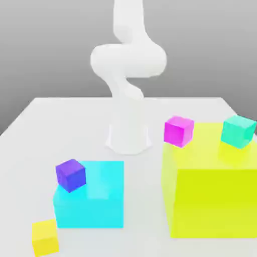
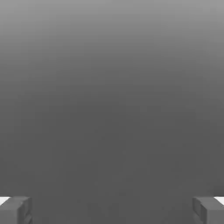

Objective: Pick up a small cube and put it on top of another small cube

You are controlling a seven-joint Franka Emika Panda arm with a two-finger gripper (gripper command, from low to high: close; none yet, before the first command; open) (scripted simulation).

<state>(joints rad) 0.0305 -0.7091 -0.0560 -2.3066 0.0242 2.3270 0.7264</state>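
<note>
Two small task cubes sitting well apart, yellow cube (image 1: 45, 237) lying on the bench (image 1: 35, 130) before the cyan block (image 1: 95, 198), teal cube (image 1: 238, 131) resting atop the yellow-green block (image 1: 213, 193), jaws standing wide open, gripping nothing.

Table (image 1: 30, 130): flat white top. Directly on it:
- arm base (image 1: 128, 135), white, centre rear.
- lg cyan block (image 1: 100, 201), exterior view's left-front.
- lg yellow-green block (image 1: 211, 196), exterior view's right.
- sm yellow cube (image 1: 45, 238), at front-left corner of cyan block.
</note>
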